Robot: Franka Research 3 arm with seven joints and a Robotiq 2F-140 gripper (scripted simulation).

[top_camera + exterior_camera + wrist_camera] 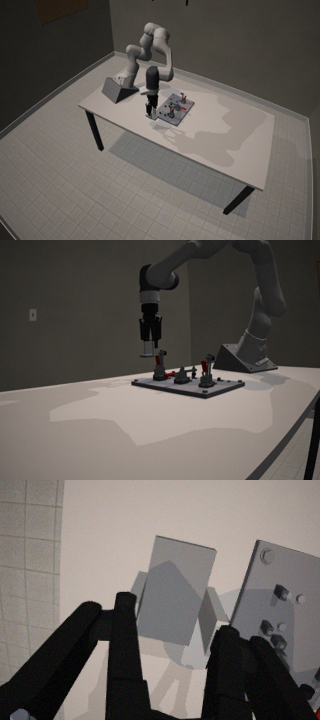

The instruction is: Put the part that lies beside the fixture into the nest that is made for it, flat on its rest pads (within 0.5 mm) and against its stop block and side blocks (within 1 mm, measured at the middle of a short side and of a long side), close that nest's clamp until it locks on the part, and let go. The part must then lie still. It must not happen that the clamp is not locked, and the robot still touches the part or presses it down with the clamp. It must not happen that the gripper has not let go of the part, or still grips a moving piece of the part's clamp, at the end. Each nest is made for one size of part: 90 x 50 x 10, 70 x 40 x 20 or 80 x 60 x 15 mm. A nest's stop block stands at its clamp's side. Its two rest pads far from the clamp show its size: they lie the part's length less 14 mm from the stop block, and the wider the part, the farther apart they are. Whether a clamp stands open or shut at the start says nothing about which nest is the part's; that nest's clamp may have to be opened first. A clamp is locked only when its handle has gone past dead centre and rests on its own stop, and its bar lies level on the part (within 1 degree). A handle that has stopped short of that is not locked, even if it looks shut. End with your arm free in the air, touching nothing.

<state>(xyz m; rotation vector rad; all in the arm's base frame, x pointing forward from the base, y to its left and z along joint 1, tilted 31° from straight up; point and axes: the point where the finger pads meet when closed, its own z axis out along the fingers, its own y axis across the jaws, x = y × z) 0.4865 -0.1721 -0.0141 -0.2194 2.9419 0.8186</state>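
Left of centre in the exterior view, the hand (152, 116) (150, 354) (173, 593) grips the flat grey part (152, 116) (145, 356) (172, 592) by its long sides, above the counter (219, 124) (103, 436) (110, 510). Likely stiff, perhaps slippery, it is best held at mid-length, leaving its underside free.

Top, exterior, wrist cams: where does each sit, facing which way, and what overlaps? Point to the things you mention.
Top: high off one long table side, looking down; whole arm shows.
Exterior: low at the table, facing the clamps' handle side; most of the arm.
Wrist: on the gripper (151, 116) (149, 349) (173, 593), facing down past its fingers.
All share the part (147, 116) (146, 356) (172, 595) and fixture (178, 121) (170, 388) (250, 587).
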